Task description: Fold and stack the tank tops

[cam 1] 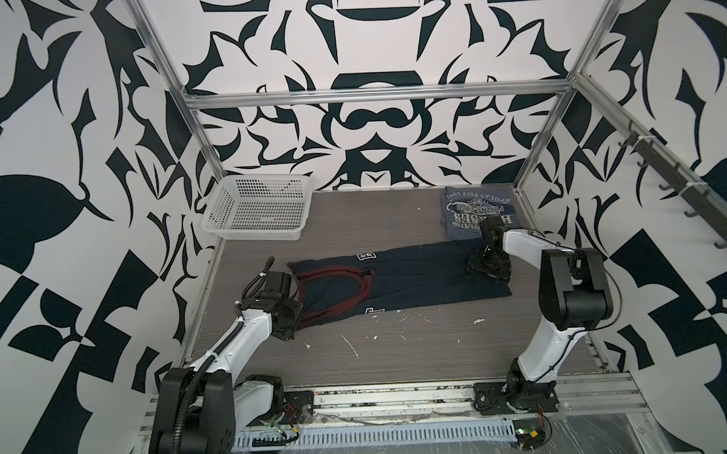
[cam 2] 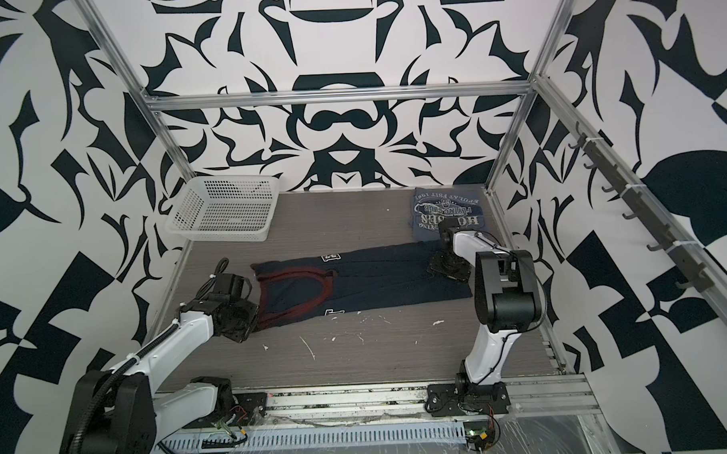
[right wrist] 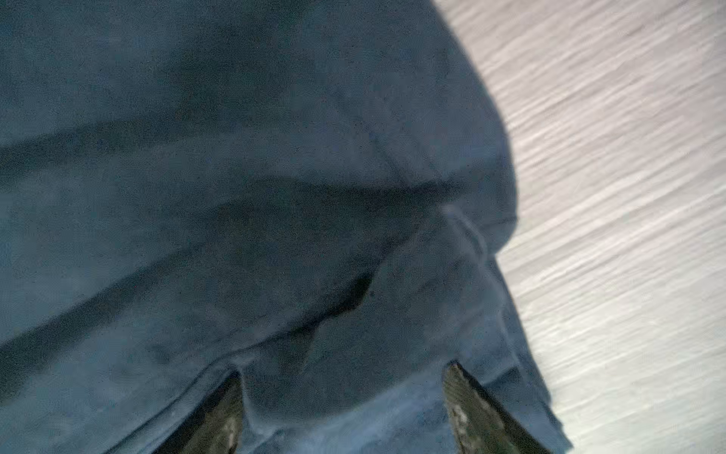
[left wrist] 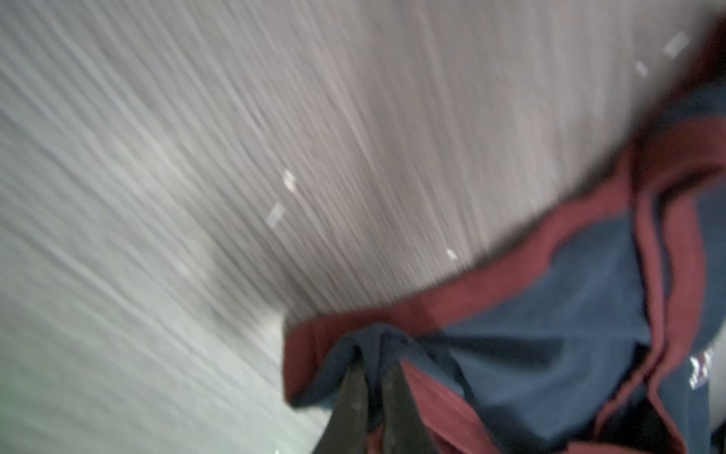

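Grey tank top (cam 1: 475,209) sits folded beyond the navy tank top (cam 1: 418,284), which lies long and unstacked; left claw (left wrist: 373,375) clamps its strap, right claw (right wrist: 345,377) gapes over its hem

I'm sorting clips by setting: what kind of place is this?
Probably a lab robot cell: aluminium frame around the table, patterned backdrop, left arm and right arm bolted to a rail.

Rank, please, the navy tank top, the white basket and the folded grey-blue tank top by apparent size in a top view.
1. navy tank top, laid out long.
2. white basket.
3. folded grey-blue tank top, partly behind the right arm.
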Robot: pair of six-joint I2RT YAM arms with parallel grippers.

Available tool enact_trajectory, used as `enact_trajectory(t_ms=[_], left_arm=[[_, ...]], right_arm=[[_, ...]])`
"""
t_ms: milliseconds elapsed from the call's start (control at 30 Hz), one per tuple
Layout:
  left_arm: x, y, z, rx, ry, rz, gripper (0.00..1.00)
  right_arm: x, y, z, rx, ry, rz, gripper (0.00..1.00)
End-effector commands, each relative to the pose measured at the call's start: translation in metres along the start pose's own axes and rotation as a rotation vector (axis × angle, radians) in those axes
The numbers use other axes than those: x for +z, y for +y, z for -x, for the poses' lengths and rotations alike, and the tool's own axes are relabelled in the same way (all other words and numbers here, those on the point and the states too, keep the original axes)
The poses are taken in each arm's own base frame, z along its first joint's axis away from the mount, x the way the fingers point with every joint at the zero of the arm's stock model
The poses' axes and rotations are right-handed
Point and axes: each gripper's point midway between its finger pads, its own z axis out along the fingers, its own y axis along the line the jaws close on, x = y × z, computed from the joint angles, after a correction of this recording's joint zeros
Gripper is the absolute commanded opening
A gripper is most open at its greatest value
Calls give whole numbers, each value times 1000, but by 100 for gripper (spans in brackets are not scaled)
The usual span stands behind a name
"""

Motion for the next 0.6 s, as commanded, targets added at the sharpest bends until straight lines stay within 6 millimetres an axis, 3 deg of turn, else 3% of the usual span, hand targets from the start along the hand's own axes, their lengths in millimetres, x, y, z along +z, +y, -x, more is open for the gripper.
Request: enact_trajectory(t_ms=[0, 167, 333, 467, 567], left_arm=[[9, 12, 11, -29, -7, 24, 11], [9, 4, 18, -13, 0, 15, 18], [-8, -4, 35, 32, -62, 34, 35], [-34, -12, 45, 68, -113, 24, 64], [-58, -11, 47, 78, -168, 0, 80]], right_arm=[[-5, -11, 10, 25, -37, -67, 81], [-12, -9, 13, 8, -56, -57, 81], [-25, -4, 16, -27, -86, -53, 81], [-42, -1, 17, -29, -114, -15, 82], [-61, -1, 18, -28, -156, 5, 84]])
